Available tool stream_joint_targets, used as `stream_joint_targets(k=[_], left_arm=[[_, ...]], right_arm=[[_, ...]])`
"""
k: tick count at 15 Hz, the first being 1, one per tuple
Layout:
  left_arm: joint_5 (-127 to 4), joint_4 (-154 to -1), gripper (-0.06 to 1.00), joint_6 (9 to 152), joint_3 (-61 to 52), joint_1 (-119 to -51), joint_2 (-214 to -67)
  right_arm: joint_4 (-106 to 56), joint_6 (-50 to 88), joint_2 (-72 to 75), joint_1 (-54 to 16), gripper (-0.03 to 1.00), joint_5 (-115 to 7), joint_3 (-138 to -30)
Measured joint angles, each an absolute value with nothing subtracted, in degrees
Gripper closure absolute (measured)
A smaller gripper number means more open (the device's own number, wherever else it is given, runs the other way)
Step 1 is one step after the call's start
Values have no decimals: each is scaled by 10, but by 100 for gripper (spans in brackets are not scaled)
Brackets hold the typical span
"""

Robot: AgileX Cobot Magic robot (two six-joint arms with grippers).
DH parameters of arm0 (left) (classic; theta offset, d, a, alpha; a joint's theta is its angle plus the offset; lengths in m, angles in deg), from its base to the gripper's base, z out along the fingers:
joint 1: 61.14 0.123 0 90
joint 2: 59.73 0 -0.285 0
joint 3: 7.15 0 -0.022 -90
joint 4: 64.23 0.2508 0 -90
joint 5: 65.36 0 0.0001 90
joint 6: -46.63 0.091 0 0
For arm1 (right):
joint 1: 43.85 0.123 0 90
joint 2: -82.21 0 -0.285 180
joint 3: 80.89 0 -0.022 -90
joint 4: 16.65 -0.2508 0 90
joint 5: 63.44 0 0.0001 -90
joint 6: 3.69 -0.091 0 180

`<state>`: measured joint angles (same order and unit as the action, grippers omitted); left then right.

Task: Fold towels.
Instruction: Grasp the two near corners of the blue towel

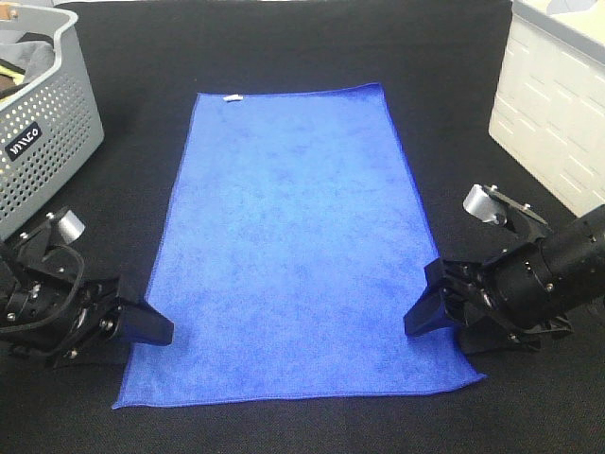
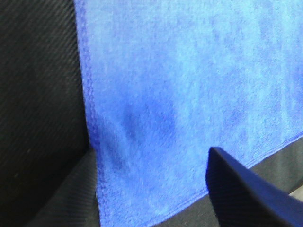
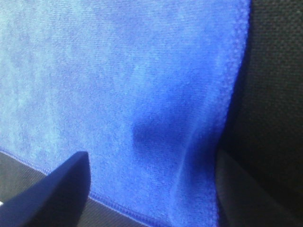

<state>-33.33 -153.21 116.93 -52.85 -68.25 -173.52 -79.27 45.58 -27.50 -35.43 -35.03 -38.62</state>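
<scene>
From the exterior high view, the towel (image 1: pixel 284 246) is being shown spread flat on the black tabletop (image 1: pixel 284 47), between the grey basket (image 1: pixel 47 132) and a white crate (image 1: pixel 558 123). Its long axis is being run from the near edge toward the far edge, with the white tag (image 1: pixel 233 97) being carried at the far short edge. The left gripper (image 1: pixel 146 331) is being held at the near left corner and the right gripper (image 1: pixel 421 317) near the right long edge, just above the near right corner.

In the left wrist view, the towel (image 2: pixel 189 85) is being straddled at its corner by two fingers (image 2: pixel 246 189) held apart, with nothing being pinched. A slight dark pucker is being shown in the cloth between them.

In the right wrist view, the towel (image 3: pixel 118 71) is likewise being framed by spread fingers (image 3: pixel 57 189), one on either side of the corner, and no cloth is being clamped.

The cloth is being judged light, soft and limp, so sagging is being expected once lifted. The two near corners, at the stitched hem, are being judged the best places for taking hold.
</scene>
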Motion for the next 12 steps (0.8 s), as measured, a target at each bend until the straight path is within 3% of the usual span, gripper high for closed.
stream_joint_targets(k=[3, 5, 8, 10, 12], left_arm=[[-321, -1540, 38, 1169, -514, -682, -1760], [-307, -1548, 46, 1170, -508, -682, -1774], [-305, -1550, 69, 1171, -503, -682, -1790], [-312, -1548, 89, 1176, -503, -682, -1792], [-313, -1546, 94, 1185, -503, -682, -1792]], right_arm=[[-793, 452, -280, -354, 40, -363, -386], [-793, 451, -281, -354, 57, -376, -386], [-793, 437, -283, -354, 75, -387, -386], [-793, 420, -285, -354, 93, -389, -386], [-793, 417, -285, -354, 97, -390, -386]])
